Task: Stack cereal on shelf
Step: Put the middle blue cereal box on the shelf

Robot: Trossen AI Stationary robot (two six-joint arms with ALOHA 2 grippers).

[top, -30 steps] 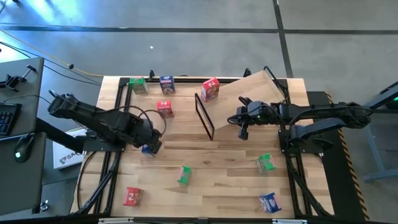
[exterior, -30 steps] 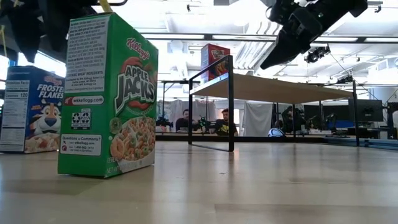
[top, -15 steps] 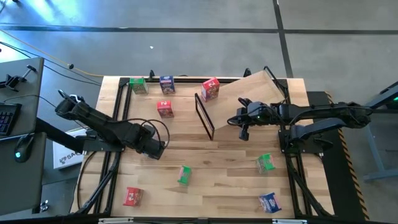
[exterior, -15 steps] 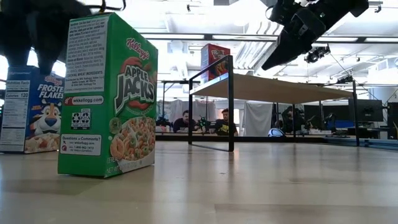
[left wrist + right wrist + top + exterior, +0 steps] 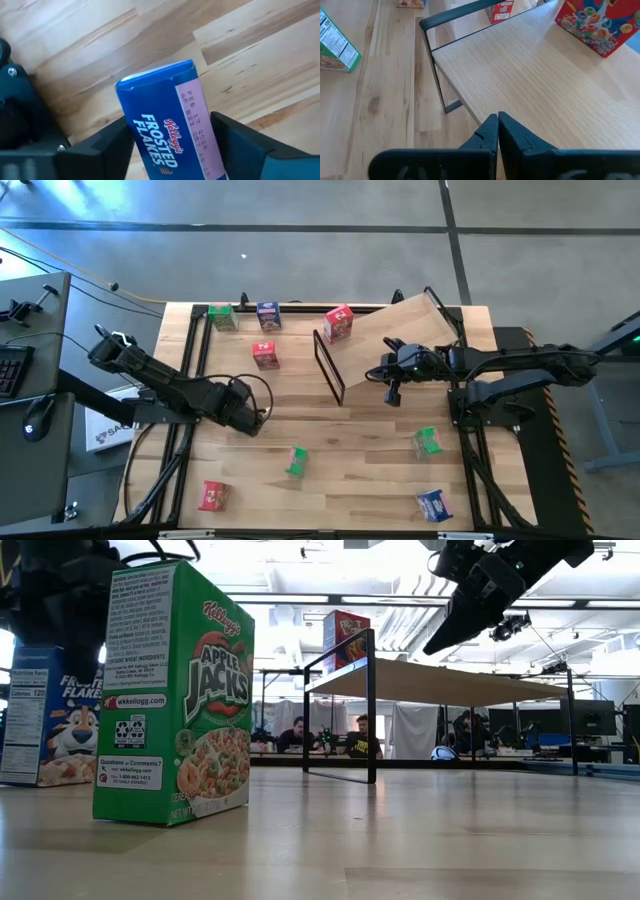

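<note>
While the green Apple Jacks box (image 5: 173, 692) fills the left foreground of the low view, a blue Frosted Flakes box (image 5: 167, 117) is seen in the left wrist view, bracketed by the jaws of the left gripper (image 5: 248, 420), which stand spread on either side of it; whether they already press its sides cannot be told. In the high view that gripper is placed left of centre, low over the surface (image 5: 370, 470), and the blue box is hidden beneath it there; the low view shows only part of it at the left edge, behind the green box. The step in hand is judged to be the grasp of this box. Next, the jaws would need to be pressed onto its sides, and the box lifted and carried toward the shelf (image 5: 385, 345) at the upper right of centre.

Further off, the right gripper (image 5: 392, 387) is held above the near edge of the shelf, its jaws pressed together and pinching nothing, as the right wrist view makes plain. One red box (image 5: 339, 322) already stands on the shelf's far end. Other boxes are scattered across the surface in the high view: two along the far edge, one red beside the shelf frame, and several near the bottom of the frame.
</note>
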